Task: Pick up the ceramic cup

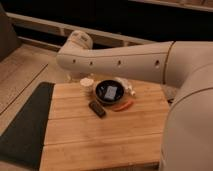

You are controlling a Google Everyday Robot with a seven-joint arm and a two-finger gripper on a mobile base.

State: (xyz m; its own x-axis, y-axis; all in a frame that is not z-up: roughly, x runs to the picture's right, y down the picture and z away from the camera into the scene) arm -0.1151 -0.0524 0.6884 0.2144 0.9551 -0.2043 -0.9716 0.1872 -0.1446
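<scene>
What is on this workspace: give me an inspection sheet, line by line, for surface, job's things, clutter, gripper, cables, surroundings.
Surface: slatted wooden table, dark mat along its left side.
Job's things: ceramic cup, upright near the far edge, just left of the black bowl, not held.
Clutter: black bowl with a bluish item inside; flat black rectangular object in front of it; orange item at the bowl's near right; pale item at its right.
Gripper: partly in view; the arm crosses above the table's far edge.
Cables: nothing seen.
Surroundings: tan floor at left, pale ledge and dark wall behind.
</scene>
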